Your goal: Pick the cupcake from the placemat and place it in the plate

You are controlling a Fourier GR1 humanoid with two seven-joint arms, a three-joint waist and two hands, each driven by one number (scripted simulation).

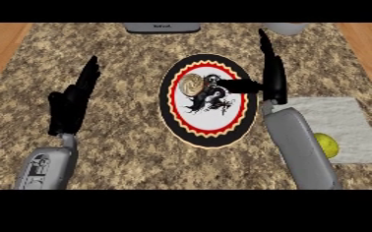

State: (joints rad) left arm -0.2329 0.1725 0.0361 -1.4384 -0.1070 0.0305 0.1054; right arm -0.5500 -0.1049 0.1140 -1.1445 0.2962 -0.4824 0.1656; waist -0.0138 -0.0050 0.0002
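The cupcake [192,85] sits on the plate [174,113]; the right hand [272,76] is open beside it, so only withdrawal seems left.

The pale cupcake [193,85] sits on the plate's [210,135] far left part; the grey placemat [338,115] lies right.
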